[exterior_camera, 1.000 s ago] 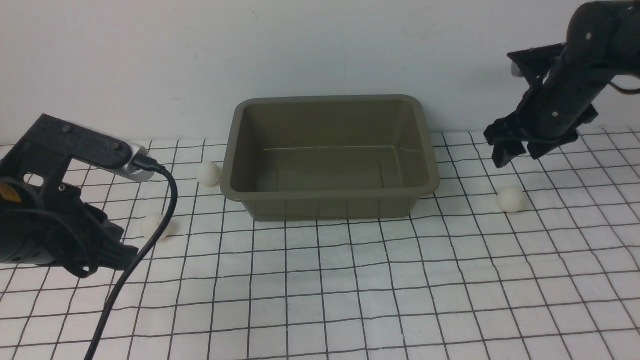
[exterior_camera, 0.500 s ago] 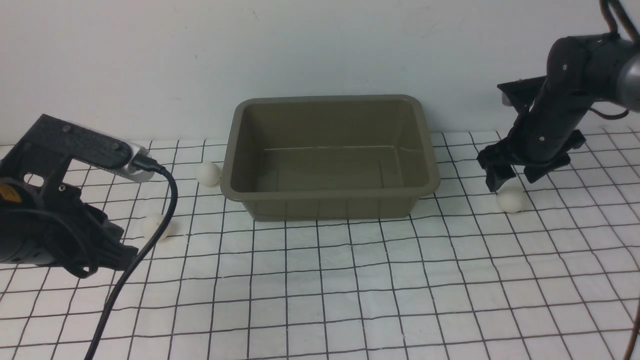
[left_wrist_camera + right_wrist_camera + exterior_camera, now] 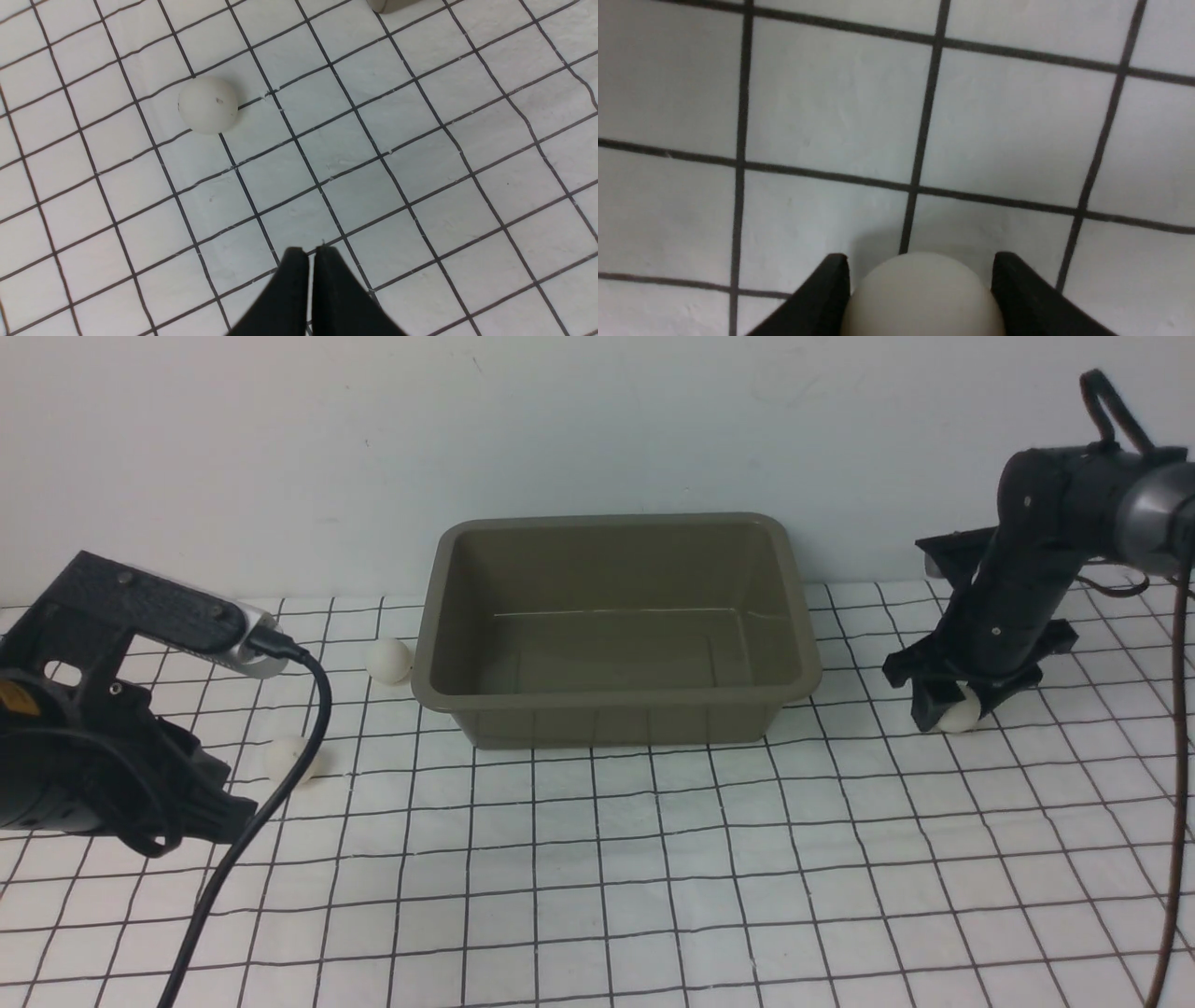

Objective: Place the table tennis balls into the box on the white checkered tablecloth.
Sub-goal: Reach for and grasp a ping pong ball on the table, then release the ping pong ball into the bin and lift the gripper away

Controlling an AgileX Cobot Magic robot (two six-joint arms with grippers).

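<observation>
The olive-green box (image 3: 616,721) stands empty at the back middle of the white checkered tablecloth (image 3: 653,877). One table tennis ball (image 3: 962,720) lies on the cloth right of the box. My right gripper (image 3: 959,711) is down over it, and in the right wrist view both fingers of that gripper (image 3: 920,255) press against this ball (image 3: 920,298). A second ball (image 3: 387,660) rests against the box's left wall. A third ball (image 3: 288,758), with a tiny dark mark (image 3: 208,105), lies nearer the left arm. My left gripper (image 3: 238,817) (image 3: 310,252) is shut and empty, hovering short of it.
A black cable (image 3: 271,784) hangs from the left wrist and crosses in front of the third ball. A pale wall (image 3: 597,429) rises right behind the box. A corner of the box (image 3: 390,4) shows in the left wrist view.
The right arm has come down from above the cloth onto the ball right of the box, and its fingers have closed in on it. The left arm and the other balls have not moved.
</observation>
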